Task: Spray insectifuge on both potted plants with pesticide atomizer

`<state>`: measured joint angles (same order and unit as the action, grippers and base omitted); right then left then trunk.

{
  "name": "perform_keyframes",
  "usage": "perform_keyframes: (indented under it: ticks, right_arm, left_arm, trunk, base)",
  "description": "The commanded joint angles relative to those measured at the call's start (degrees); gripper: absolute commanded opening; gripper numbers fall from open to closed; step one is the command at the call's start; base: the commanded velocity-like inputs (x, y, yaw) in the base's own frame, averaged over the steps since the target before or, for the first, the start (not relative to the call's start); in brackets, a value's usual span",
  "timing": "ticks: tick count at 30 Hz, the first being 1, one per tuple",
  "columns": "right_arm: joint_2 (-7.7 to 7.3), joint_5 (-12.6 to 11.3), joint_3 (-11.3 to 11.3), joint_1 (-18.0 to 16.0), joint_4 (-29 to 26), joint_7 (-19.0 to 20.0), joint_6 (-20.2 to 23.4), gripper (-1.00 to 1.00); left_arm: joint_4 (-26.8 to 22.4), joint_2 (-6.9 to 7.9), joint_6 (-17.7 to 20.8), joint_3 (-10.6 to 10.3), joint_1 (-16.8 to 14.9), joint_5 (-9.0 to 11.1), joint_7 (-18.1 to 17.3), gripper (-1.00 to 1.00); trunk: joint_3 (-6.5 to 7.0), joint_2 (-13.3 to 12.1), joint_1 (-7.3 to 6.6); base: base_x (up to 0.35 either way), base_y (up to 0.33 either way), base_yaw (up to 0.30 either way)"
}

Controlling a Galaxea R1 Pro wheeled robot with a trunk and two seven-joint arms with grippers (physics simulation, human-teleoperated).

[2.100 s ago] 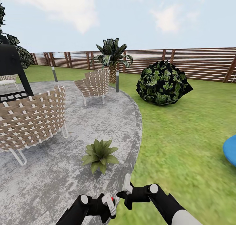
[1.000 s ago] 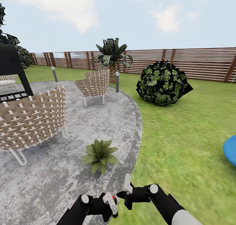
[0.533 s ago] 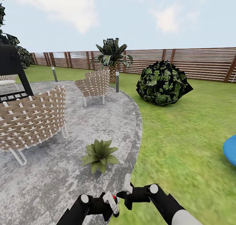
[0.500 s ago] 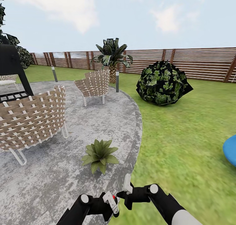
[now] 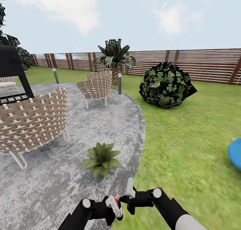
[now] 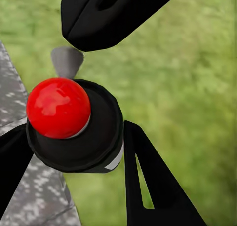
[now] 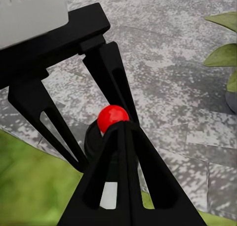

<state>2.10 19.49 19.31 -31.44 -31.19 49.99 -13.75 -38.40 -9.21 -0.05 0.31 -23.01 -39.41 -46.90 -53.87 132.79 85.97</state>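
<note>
One potted plant (image 5: 101, 158) sits just above my left claw (image 5: 112, 207), which pinches the pesticide atomizer (image 5: 116, 202); right claw (image 5: 129, 193) pressed together alongside.

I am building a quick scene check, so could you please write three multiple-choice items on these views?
1. Where does the potted plant stand?
A. on the lawn
B. on the grey paved circle
C. on a chair

2. What colour is the knob on top of the atomizer?
A. red
B. blue
C. yellow

3. What state is the left claw in?
A. open and empty
B. shut on the atomizer
C. lying on the ground

Answers:
1 B: the potted plant sits on the grey paved circle.
2 A: the knob is red.
3 B: the left claw flanks the atomizer.
</note>
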Motion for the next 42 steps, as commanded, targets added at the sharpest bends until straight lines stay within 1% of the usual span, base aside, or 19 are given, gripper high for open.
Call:
perform_keyframes:
  ticks: [1, 14, 19, 23, 24, 26, 29, 30, 32, 33, 35, 36, 37, 38, 39, 40, 42]
  right_arm:
    - [0.01, 0.6, -0.1, 0.0, 0.0, 0.0, -0.3, -1.0]
    - [0.01, 0.6, -0.1, 0.0, 0.0, 0.0, -0.3, -1.0]
    - [0.01, 0.6, -0.1, 0.0, 0.1, 0.0, -0.4, -1.0]
    - [0.01, 0.6, -0.1, 0.0, 0.1, -0.1, -0.4, -1.0]
    - [-0.02, 0.6, -0.1, 0.0, 0.1, -0.1, -0.4, -1.0]
    - [-0.06, 0.6, -0.1, 0.0, 0.1, -0.1, -0.4, -1.0]
    - [-0.08, 0.6, -0.2, 0.0, 0.2, -0.1, -0.4, -1.0]
    - [-0.08, 0.6, -0.2, 0.0, 0.3, -0.1, -0.4, -1.0]
    - [-0.08, 0.7, -0.2, 0.0, 0.3, -0.1, -0.4, -1.0]
    - [-0.15, 0.7, -0.2, 0.0, 0.3, -0.1, -0.4, -1.0]
    - [-0.55, 0.7, -0.2, 0.0, 0.4, -0.1, -0.4, -1.0]
    - [-0.8, 0.7, -0.2, 0.0, 0.5, -0.1, -0.5, -1.0]
    - [-1.26, 0.7, -0.3, 0.0, 0.6, -0.1, -0.5, 1.0]
    - [-2.21, 0.7, -0.4, 0.0, 0.7, -0.2, -0.5, 1.0]
    - [-2.79, 0.6, -0.4, 0.0, 0.7, -0.2, -0.5, 1.0]
    - [-3.63, 0.5, -0.5, 0.0, 0.8, -0.3, -0.5, 1.0]
    - [-4.98, 0.5, -0.5, 0.0, 1.6, -0.4, -0.5, 1.0]
  left_arm:
    - [-0.1, -0.02, 0.0, 0.0, 0.0, -0.3, -0.2, -1.0]
    - [0.0, 0.06, -0.1, 0.1, 0.0, -0.2, -0.3, -1.0]
    - [0.2, 0.72, -0.4, 0.1, 0.1, -0.2, -0.5, -1.0]
    - [2.1, 1.27, -0.5, 0.1, 0.1, -0.7, -0.3, -1.0]
    - [2.3, 1.89, -0.5, 0.2, 0.1, -0.8, -0.3, -1.0]
    - [2.5, 3.67, -0.5, 0.2, 0.1, -0.9, -0.2, -1.0]
    - [2.5, 5.87, -0.5, 0.2, 0.5, -1.0, -0.2, -1.0]
    - [2.6, 7.16, -0.5, 0.2, 0.7, -1.0, -0.2, -1.0]
    - [2.5, 8.66, -0.4, 0.3, 0.8, -1.0, -0.2, -1.0]
    - [2.5, 9.67, -0.3, 0.4, 0.8, -1.0, -0.2, -1.0]
    - [2.5, 10.93, 0.2, 0.5, 0.9, -0.9, 0.0, -1.0]
    - [2.5, 11.26, 0.4, 0.6, 0.9, -0.9, 0.1, -1.0]
    - [2.5, 11.69, 0.5, 1.1, 0.9, -0.8, 0.2, -1.0]
    - [2.5, 12.24, 0.7, 2.1, 0.9, -0.8, 0.2, -1.0]
    - [2.5, 12.45, 1.0, 3.0, 0.9, -0.7, 0.3, -1.0]
    - [2.5, 12.52, 2.1, 4.7, 0.8, -0.6, 0.3, -1.0]
    - [2.5, 12.63, 5.9, 7.9, 0.8, -0.6, 0.3, -1.0]
  trunk:
    - [-0.05, 0.0, -0.01]
    - [-0.05, 0.0, -0.01]
    - [-0.05, 0.0, -0.01]
    - [-0.05, 0.0, -0.01]
    - [-0.05, 0.0, -0.01]
    - [-0.05, 0.0, -0.01]
    - [-0.05, 0.0, -0.01]
    - [-0.05, 0.0, -0.01]
    - [-0.05, 0.0, -0.01]
    - [-0.05, 0.0, -0.01]
    - [-0.05, 0.0, -0.01]
    - [-0.05, 0.0, -0.01]
    - [-0.05, 0.0, -0.01]
    - [-0.05, 0.0, -0.01]
    - [-0.05, 0.0, -0.01]
    - [-0.05, 0.0, -0.01]
    - [-0.05, 0.0, -0.01]
  base:
    - [0.0, 0.0, 0.0]
    - [0.0, 0.0, 0.0]
    - [0.0, 0.0, 0.0]
    - [0.0, 0.0, 0.0]
    - [0.0, 0.0, 0.0]
    - [0.0, 0.0, 0.0]
    - [0.0, 0.0, 0.0]
    - [0.0, 0.0, 0.0]
    - [0.0, 0.0, 0.0]
    - [0.0, 0.0, 0.0]
    - [0.0, 0.0, 0.0]
    - [0.0, 0.0, 0.0]
    - [0.0, 0.0, 0.0]
    - [0.0, 0.0, 0.0]
    - [0.0, 0.0, 0.0]
    - [0.0, 0.0, 0.0]
    - [0.0, 0.0, 0.0]
